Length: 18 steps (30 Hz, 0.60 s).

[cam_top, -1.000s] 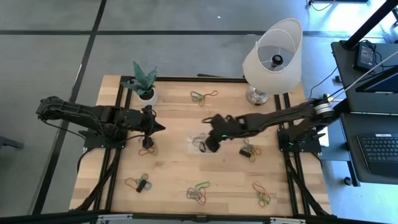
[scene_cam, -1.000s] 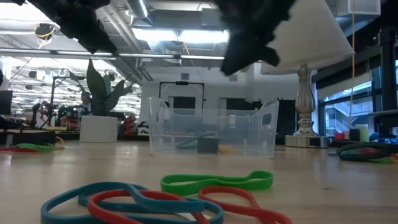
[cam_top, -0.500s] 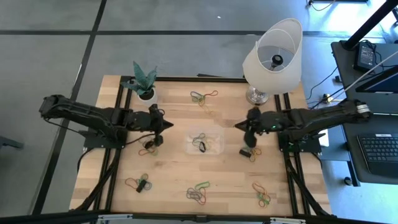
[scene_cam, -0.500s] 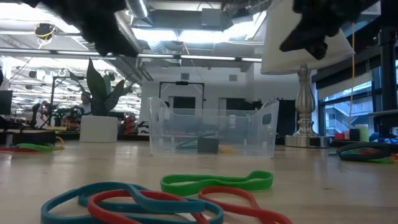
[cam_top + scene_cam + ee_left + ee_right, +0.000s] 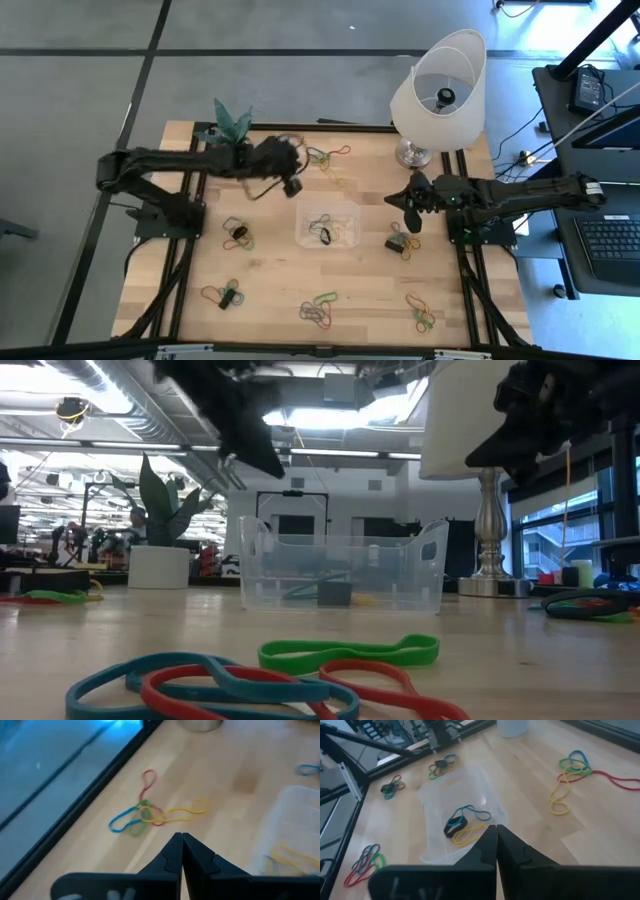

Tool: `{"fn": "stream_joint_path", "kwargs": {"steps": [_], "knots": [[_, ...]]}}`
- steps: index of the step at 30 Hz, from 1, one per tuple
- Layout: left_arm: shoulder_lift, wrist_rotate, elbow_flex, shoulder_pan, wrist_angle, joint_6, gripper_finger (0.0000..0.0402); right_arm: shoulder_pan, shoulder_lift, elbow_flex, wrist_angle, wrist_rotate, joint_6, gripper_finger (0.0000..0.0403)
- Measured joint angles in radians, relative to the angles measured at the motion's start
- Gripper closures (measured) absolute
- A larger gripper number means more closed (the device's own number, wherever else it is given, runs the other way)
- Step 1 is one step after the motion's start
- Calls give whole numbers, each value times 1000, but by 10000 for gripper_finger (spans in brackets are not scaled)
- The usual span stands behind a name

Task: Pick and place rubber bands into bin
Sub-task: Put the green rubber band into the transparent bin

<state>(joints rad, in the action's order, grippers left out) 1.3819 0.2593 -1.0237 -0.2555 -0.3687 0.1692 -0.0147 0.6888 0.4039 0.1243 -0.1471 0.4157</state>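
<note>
The clear bin (image 5: 328, 224) sits mid-table and holds a few rubber bands (image 5: 462, 822). Other rubber band clusters lie around it: one near the far edge (image 5: 325, 155), one left of the bin (image 5: 238, 235), one right of it (image 5: 400, 243), and several along the near side (image 5: 318, 310). My left gripper (image 5: 296, 180) is shut and empty, raised off the table between the bin and the far cluster (image 5: 150, 812). My right gripper (image 5: 395, 202) is also shut and empty, raised to the right of the bin (image 5: 460, 805), in front of the lamp.
A white lamp (image 5: 440, 85) stands at the far right corner, with its base close behind my right gripper. A potted plant (image 5: 235, 140) stands at the far left, beside my left arm. Black frame rails border the table. Bare wood shows between the clusters.
My right gripper has drawn back from above the bin toward the table's right edge. My left gripper has swung from beside the left cluster toward the far edge and to the right, ending near the far cluster. No rubber band on the table has moved.
</note>
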Motion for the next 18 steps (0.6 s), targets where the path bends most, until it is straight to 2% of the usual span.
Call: {"fn": "stream_joint_path", "kwargs": {"steps": [5, 9, 12, 18], "knots": [[158, -136, -173, -161, -78, -87, 398, 16, 0, -8, -9, 12, 14, 399], [283, -246, -305, -249, -136, -180, 390, 19, 0, -8, -9, 13, 51, 399], [381, -284, -410, -293, -224, -233, 367, 19, 0, -8, -9, 11, 84, 399], [572, -286, -568, -345, -336, -267, 297, 19, 0, -8, -9, -25, 158, 394]]}}
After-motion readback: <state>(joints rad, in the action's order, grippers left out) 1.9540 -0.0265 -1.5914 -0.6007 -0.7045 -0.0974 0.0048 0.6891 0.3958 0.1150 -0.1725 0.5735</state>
